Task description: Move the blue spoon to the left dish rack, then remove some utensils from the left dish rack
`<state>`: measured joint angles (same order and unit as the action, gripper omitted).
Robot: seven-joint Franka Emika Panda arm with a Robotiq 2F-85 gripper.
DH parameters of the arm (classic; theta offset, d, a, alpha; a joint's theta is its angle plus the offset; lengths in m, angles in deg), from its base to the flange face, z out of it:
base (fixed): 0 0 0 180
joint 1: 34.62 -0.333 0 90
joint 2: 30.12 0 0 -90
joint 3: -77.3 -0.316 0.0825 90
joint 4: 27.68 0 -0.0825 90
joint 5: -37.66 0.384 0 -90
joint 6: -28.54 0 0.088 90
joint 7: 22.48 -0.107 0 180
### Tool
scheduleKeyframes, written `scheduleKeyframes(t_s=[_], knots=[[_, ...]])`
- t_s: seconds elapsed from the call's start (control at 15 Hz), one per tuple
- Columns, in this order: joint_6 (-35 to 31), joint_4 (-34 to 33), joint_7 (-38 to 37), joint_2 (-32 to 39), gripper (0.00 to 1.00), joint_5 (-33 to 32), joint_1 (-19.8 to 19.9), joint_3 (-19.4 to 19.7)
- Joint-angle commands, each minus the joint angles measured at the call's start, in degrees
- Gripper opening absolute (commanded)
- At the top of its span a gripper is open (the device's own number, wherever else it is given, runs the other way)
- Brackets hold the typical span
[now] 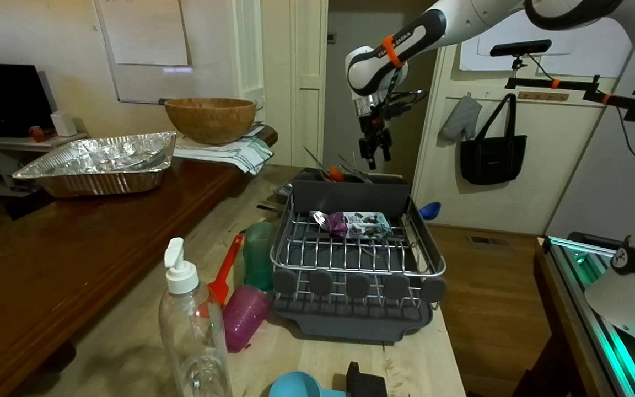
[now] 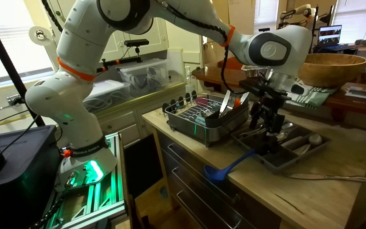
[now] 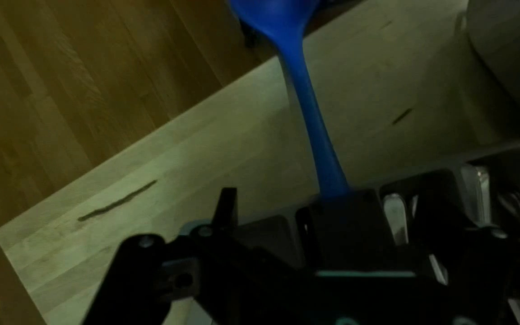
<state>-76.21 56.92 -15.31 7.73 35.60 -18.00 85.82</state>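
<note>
"Starting from the left?"

"In an exterior view, the dish rack (image 2: 187, 127) stands mid-frame."

"And the blue spoon (image 2: 230, 168)?"

"Lower centre, bowl jutting past the edge of the tabletop (image 2: 322, 194), handle slanting up rightward to a black block (image 2: 267, 146)."

"And the hand (image 2: 266, 128)?"

"Right of centre, fingers spread apart, just above that block and over the cutlery tray (image 2: 278, 158); whether hand and block touch, I can't tell."
</note>
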Motion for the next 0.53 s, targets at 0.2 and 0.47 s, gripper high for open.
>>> scheduleKeyframes(t_s=[0.2, 0.47], knots=[[-2.77, 1.07, 0.11, -0.21, 1.0, 1.99, 1.0, -0.12], [-15.18, 8.04, 7.55, -1.52, 1.0, -1.89, 1.41, 0.26]])
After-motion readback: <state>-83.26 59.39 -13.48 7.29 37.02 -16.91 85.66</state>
